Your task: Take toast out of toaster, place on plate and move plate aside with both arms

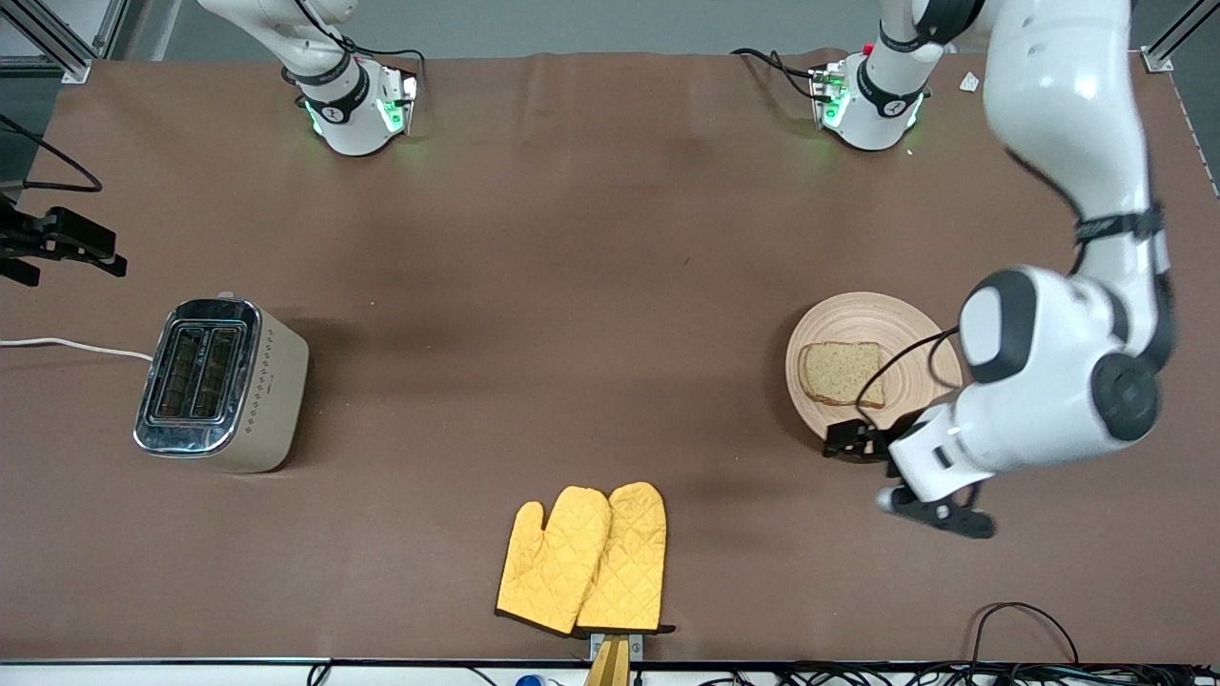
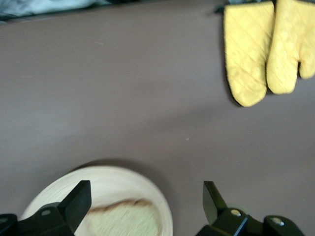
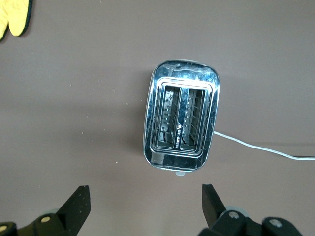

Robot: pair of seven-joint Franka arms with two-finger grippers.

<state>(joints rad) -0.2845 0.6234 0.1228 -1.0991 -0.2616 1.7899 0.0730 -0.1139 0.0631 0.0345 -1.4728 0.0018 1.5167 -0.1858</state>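
The toast [image 1: 842, 373] lies flat on the round tan plate [image 1: 886, 319], toward the left arm's end of the table. My left gripper [image 1: 855, 440] is open and empty, high by the plate's rim nearest the front camera. In the left wrist view the plate [image 2: 113, 182] and the toast [image 2: 125, 221] show between the open fingers of the left gripper [image 2: 146, 191]. My right gripper [image 1: 67, 243] hangs high at the right arm's end, over the table beside the toaster [image 1: 219, 381]. In the right wrist view that gripper [image 3: 145, 194] is open and empty, with the toaster [image 3: 181, 120] below.
The toaster's slots are empty and its white cord [image 1: 67, 345] runs off the table's end. A pair of yellow oven mitts [image 1: 586, 557] lies at the table's edge nearest the front camera, also seen in the left wrist view [image 2: 263, 49].
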